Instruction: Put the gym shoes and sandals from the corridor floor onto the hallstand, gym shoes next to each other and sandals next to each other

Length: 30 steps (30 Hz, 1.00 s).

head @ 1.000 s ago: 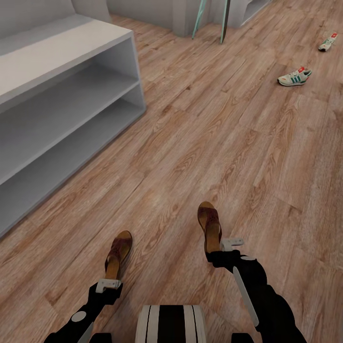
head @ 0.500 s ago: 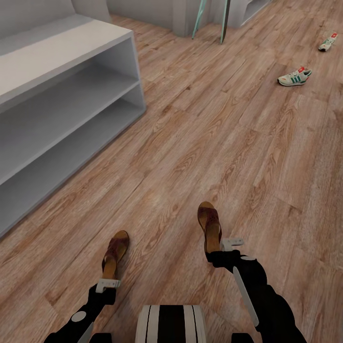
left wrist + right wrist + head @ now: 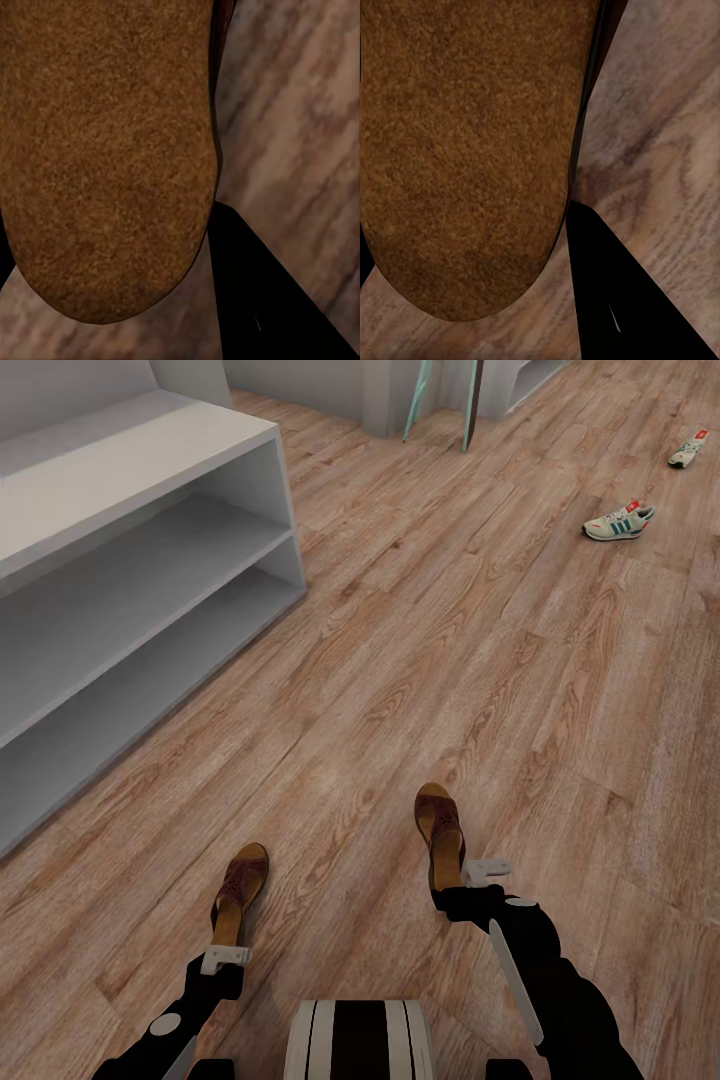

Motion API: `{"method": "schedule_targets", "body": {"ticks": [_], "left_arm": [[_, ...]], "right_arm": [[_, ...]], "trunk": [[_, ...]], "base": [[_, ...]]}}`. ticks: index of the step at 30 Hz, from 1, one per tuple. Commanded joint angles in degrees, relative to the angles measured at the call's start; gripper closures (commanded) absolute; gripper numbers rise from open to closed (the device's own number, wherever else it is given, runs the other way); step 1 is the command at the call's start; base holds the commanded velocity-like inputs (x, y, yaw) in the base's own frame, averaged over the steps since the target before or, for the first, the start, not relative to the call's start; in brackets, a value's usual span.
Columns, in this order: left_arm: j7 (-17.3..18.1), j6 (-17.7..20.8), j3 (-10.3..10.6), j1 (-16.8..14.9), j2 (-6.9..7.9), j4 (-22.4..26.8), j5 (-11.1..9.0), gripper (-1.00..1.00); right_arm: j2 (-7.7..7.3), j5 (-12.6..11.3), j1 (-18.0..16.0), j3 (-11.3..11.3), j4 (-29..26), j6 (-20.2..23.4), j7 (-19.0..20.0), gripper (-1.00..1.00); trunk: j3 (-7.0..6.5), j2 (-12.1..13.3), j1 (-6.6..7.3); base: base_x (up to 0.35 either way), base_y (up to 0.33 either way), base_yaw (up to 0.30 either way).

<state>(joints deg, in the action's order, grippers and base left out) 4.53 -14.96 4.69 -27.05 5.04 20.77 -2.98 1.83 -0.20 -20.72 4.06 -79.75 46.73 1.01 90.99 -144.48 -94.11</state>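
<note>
Left gripper clamps one sandal by its heel; right gripper grips the other sandal likewise. Toes project ahead. We judge heel-only holds risk droop or slip. Rack far ahead-left, sneakers far ahead-right.

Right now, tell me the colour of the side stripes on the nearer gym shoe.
Green, on a white upper with a red-orange heel accent. The nearer gym shoe shows best in the head view.
</note>
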Motion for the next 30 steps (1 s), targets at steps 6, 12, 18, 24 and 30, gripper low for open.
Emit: {"method": "schedule_targets", "body": {"ticks": [6,12,18,24,30], "left_arm": [[-0.1,-0.1,0.4,0.0,0.06,0.0,0.0,1.0],[-0.1,-0.1,0.4,0.0,0.06,0.0,0.0,1.0],[-0.1,-0.1,0.4,0.0,0.06,0.1,0.0,1.0],[-0.1,0.0,0.4,0.0,0.06,1.5,-0.1,1.0],[-0.1,0.1,-1.0,-0.1,-0.02,2.2,-0.3,1.0]], "right_arm": [[0.01,-0.2,0.0,0.0,-0.1,0.3,-0.1,1.0],[0.01,-0.2,0.0,0.0,-0.1,0.3,-0.1,1.0],[0.01,-0.2,0.0,0.0,-0.1,0.3,-0.1,1.0],[0.01,-0.2,0.1,0.0,0.0,0.3,-0.1,1.0],[0.01,-0.1,0.3,0.0,-0.1,0.2,-0.1,1.0]], "trunk": [[0.03,0.0,0.01],[-0.41,0.0,0.06],[-0.86,0.0,0.11],[-1.08,0.1,0.14],[-2.41,0.1,0.29]], "base": [[0.0,0.0,0.0],[0.0,0.0,0.0],[0.0,0.0,0.0],[0.0,0.0,0.0],[0.0,0.0,0.0]]}}
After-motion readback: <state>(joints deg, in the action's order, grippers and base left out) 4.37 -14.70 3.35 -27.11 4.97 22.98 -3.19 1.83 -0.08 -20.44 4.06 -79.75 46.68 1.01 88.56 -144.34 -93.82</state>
